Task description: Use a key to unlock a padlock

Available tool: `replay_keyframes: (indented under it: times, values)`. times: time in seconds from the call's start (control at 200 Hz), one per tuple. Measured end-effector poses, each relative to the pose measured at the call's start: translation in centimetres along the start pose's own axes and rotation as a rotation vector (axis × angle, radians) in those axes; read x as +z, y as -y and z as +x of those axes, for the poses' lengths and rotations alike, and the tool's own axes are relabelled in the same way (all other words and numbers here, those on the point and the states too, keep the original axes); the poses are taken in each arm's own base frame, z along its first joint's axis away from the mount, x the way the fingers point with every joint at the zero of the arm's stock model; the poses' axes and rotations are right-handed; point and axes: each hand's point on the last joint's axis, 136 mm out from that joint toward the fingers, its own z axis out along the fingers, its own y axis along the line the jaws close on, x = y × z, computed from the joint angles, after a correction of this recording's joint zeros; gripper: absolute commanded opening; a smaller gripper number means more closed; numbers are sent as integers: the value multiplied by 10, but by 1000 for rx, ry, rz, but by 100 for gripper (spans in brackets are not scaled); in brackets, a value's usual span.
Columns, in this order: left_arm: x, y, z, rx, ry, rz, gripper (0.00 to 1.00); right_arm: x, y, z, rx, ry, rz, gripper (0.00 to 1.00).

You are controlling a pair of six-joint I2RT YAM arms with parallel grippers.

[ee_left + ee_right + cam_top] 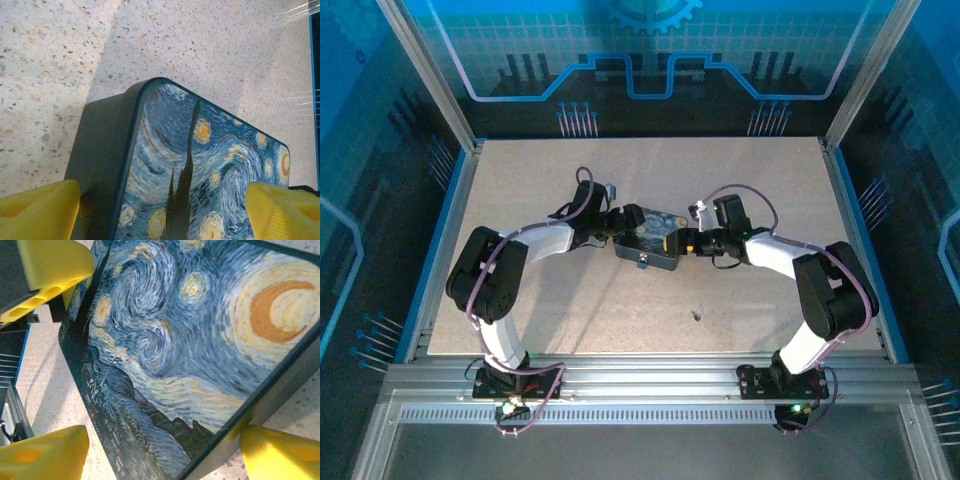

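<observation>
Closest in, at the bottom of the top view, the two arm bases sit on the metal rail (pixel 640 375), and the speckled table (pixel 570 320) starts right above it. A bit right of centre in the lower middle there's a tiny dark speck lying alone on the table. That looks like the key (pixel 696 315), well apart from everything else and too small to make out any detail.

Further up, dead centre, is the starry-night tin (pixel 650 238). On its near edge there's a small nub that I take for the padlock (pixel 643 264), touching the tin. I can't pick out the shackle at this size.

The left gripper (pixel 618 230) is at the tin's left end and the right gripper (pixel 681 243) is at its right end.

In the left wrist view the yellow fingers (pixel 37 210) sit in the two bottom corners, spread wide with the tin between them. The one at bottom left is right up against the dark side wall.

The right wrist view is much the same, with fingers (pixel 280 455) in the bottom corners, wide apart and straddling a corner of the tin. The bottom-right one is against the tin's side, and the other arm's yellow finger pokes in at upper left.

For both grippers the fingers are open, not squeezing the tin.
</observation>
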Motion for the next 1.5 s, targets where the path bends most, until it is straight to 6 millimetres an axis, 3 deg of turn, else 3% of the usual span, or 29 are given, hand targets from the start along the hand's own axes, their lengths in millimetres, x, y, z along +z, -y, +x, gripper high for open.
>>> replay_keyframes:
  times: [0.215, 0.465, 0.585, 0.72, 0.935, 1.09, 1.24, 1.496]
  values:
    - [-23, 11, -6, 22, 47, 15, 98, -13, 9, -2, 0, 35, 99, 85]
    - [-73, 17, -5, 52, 136, 20, 96, -60, 1, -4, -67, 102, 219, 78]
    - [-94, 18, 11, 59, 143, 32, 96, -75, -6, 19, -95, 71, 254, 70]
    - [-106, 24, 47, 68, 95, 56, 95, -80, -12, 65, -122, -30, 284, 62]
    - [-109, 27, 108, 56, -16, 84, 95, -78, 1, 133, -111, -190, 350, 53]
    - [-101, 21, 139, 31, -91, 71, 94, -69, 8, 158, -116, -276, 395, 47]
    - [-91, 22, 147, 18, -116, 71, 94, -60, 13, 174, -147, -352, 435, 44]
    - [-86, 25, 145, 2, -107, 86, 95, -52, 15, 175, -177, -382, 485, 38]
